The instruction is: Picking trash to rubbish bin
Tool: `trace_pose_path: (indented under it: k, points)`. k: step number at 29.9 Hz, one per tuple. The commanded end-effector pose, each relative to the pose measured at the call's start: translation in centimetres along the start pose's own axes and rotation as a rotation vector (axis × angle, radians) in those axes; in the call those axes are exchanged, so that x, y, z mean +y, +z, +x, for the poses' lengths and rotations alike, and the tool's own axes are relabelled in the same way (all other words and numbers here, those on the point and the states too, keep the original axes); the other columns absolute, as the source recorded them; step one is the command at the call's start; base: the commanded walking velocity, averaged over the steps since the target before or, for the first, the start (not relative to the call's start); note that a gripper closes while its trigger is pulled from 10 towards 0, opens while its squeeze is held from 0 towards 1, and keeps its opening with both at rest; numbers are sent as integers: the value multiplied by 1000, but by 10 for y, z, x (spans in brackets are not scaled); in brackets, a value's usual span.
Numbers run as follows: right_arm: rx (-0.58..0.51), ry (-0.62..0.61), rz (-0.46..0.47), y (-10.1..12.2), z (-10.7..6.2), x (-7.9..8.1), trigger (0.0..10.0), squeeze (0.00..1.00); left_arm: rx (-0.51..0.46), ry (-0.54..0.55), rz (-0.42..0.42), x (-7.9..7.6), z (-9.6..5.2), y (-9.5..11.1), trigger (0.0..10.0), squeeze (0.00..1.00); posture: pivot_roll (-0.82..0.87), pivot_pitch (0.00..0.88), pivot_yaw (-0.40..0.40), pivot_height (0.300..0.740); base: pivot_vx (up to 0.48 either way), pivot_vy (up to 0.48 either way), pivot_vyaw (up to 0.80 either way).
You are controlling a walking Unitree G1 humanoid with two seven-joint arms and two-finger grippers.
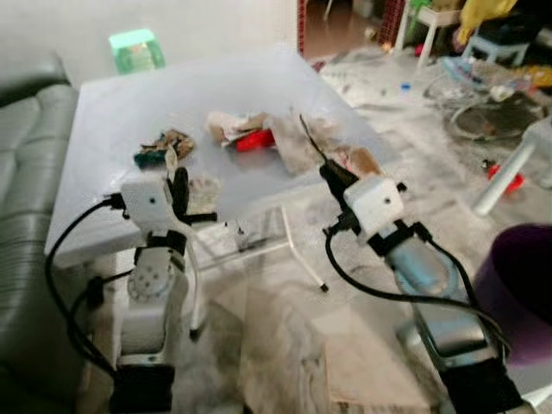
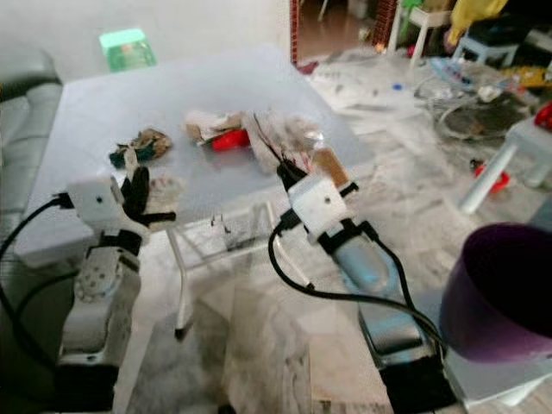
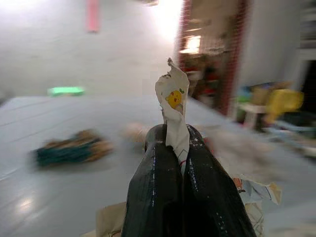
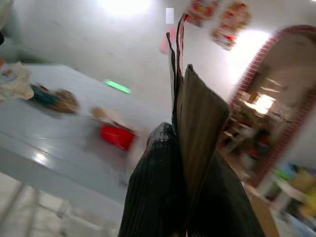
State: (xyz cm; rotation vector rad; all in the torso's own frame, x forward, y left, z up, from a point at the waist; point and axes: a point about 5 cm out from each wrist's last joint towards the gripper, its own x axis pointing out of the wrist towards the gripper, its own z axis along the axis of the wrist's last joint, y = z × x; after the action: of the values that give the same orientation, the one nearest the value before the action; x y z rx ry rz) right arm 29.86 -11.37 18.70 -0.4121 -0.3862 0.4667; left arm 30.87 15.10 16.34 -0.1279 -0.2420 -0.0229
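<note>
Trash lies on the white folding table (image 1: 121, 103): a teal and brown wrapper (image 1: 156, 153), crumpled paper (image 1: 226, 126), a red piece (image 1: 255, 139) and a brownish heap (image 1: 304, 143). My left gripper (image 1: 178, 186) hovers at the table's near edge, shut on a white paper wrapper (image 3: 173, 97) with a yellow print. More of the paper (image 1: 205, 191) sticks out beside the fingers. My right gripper (image 1: 325, 169) is at the near right corner, shut on a flat brown card piece (image 4: 198, 112) that sticks up past its fingers. A purple bin (image 2: 502, 293) stands low on the right.
A grey sofa (image 1: 21, 181) runs along the left of the table. A green stool (image 1: 136, 49) stands behind the table. Clutter covers the floor at the back right, and a white table's leg stands at the right. Marble floor (image 1: 285, 345) lies under my arms.
</note>
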Motion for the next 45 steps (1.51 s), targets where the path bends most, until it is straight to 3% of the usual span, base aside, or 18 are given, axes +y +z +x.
trace_pose_path:
  k: [1, 27, 45]
  points:
    - [-8, -4, 1, 3, 2, -1, 10000, 0, -8, -1, 5, 1, 2, 3, 0, 0, -58, 65, 39, 740, 0, 0, -800]
    - [-6, -3, -1, 4, 3, -1, 10000, 0, 22, -13, -1, 1, 4, -1, 0, 0, -59, 61, 41, 740, 0, 0, -793]
    - [-9, 1, -5, 4, 2, 0, 10000, 0, 17, -14, -15, 0, 2, -2, 0, 0, -58, 64, 40, 740, 262, 0, -800]
